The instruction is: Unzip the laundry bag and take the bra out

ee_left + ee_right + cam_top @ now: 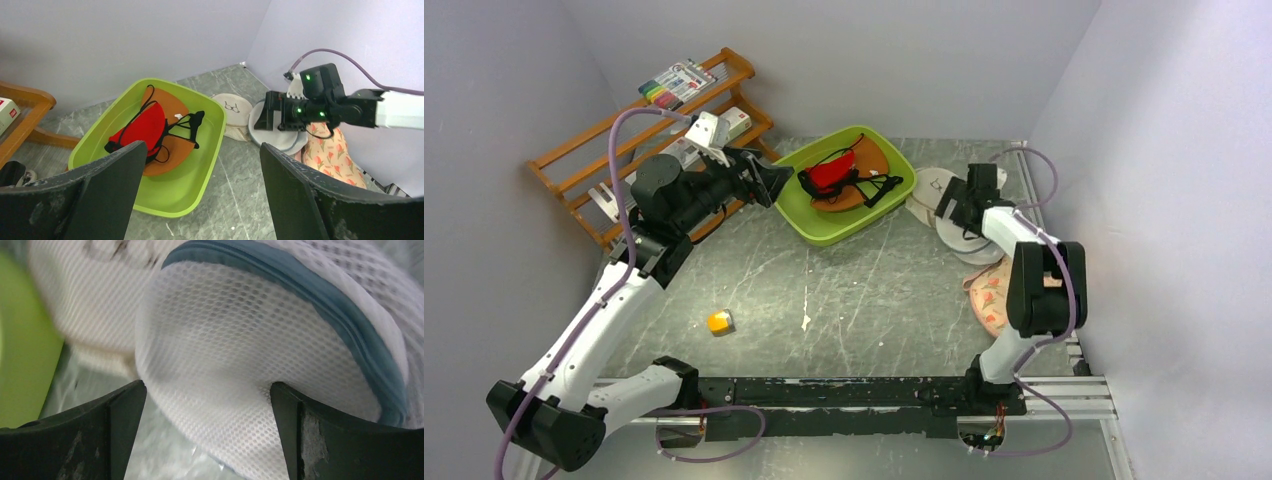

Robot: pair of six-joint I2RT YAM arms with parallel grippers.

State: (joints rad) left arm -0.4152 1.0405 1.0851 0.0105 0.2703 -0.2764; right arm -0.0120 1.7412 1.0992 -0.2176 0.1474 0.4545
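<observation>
Right gripper (pixel 952 212): at the right of the top view, lowered to the table; its jaws are spread wide, grasping nothing.
Laundry bag (pixel 972 248): it lies on the table directly under and in front of the right gripper, between the cream pouch and the floral pouch.
Bag relative to fingers: in the right wrist view the white mesh dome (pixel 225 340) bulges into the gap between the two fingers and fills the frame; whether the pads already press on it, I cannot tell.
Zipper rim (pixel 325 310): a blue-grey band that curves over the upper right of the bag, closed along the part that shows.
Left gripper (pixel 772 182): held above the table at the left edge of the green tray (pixel 879 215), jaws wide apart and holding nothing.
Cream pouch (pixel 232 112): just left of the bag, with a small glasses print.
Floral pouch (pixel 330 155): peach, at the right of the bag.
Red garment (pixel 142 127): inside the tray, with black straps.
</observation>
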